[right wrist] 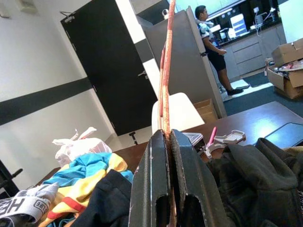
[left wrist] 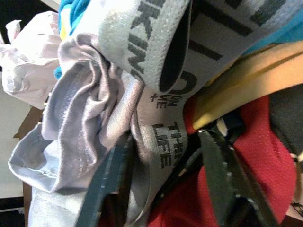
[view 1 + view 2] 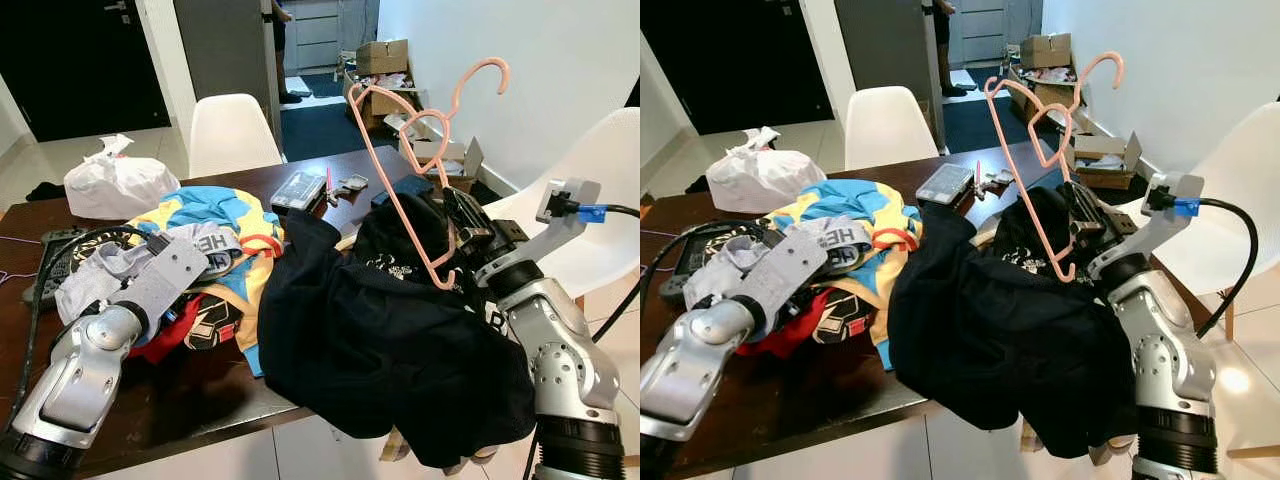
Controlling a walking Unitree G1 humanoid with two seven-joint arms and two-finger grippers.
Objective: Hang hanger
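Left eye view: pink hanger (image 3: 424,150) upper right of centre, hook toward the top right, lower end pinched in the right gripper (image 3: 449,262) at right of the frame; black garment (image 3: 385,350) heaped lower centre, spilling over the near edge of the dark table (image 3: 180,400); left gripper (image 3: 190,262) at lower left, on a pile of coloured clothes (image 3: 215,215); white bag (image 3: 118,184) upper left; white chair (image 3: 232,132) behind the table.

Right eye view: same layout; cardboard boxes (image 3: 1048,48) on the floor at top right.

Left wrist view: fingers (image 2: 113,179) spread apart, resting on grey cloth (image 2: 85,137) and a red garment (image 2: 265,175); nothing gripped.

Right wrist view: fingers (image 1: 154,189) clamped together on the hanger, which rises edge-on at centre; a person (image 1: 210,45) stands upper right.
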